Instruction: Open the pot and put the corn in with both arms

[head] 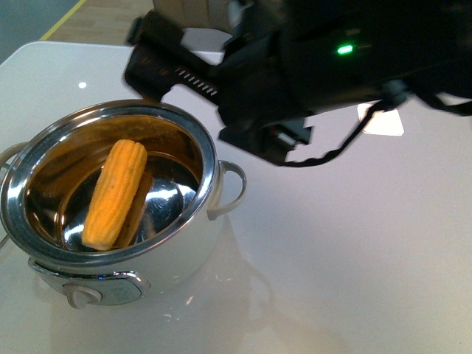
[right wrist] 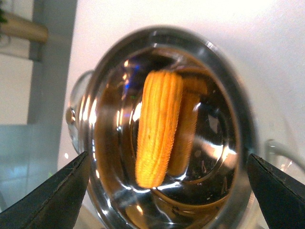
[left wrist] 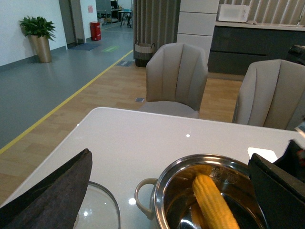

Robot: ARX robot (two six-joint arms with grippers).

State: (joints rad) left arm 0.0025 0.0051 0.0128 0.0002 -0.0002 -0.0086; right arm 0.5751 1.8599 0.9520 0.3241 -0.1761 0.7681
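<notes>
The pot [head: 206, 158] stands open on the white table at the left, white body, steel rim, knob panel facing me. The yellow corn [head: 115, 193] lies inside it, leaning on the inner wall. It also shows in the left wrist view [left wrist: 214, 202] and the right wrist view [right wrist: 157, 129]. A black arm [head: 310, 66] hangs above the table behind and right of the pot. My right gripper [right wrist: 167, 191] is open and empty above the pot [right wrist: 243, 119], fingers wide. My left gripper [left wrist: 176, 191] is open and empty beside the pot [left wrist: 164, 191].
A glass lid [left wrist: 102, 210] lies flat on the table next to the pot in the left wrist view. A white card [head: 383, 122] lies on the table at the far right. Two grey chairs [left wrist: 176, 76] stand beyond the table's far edge.
</notes>
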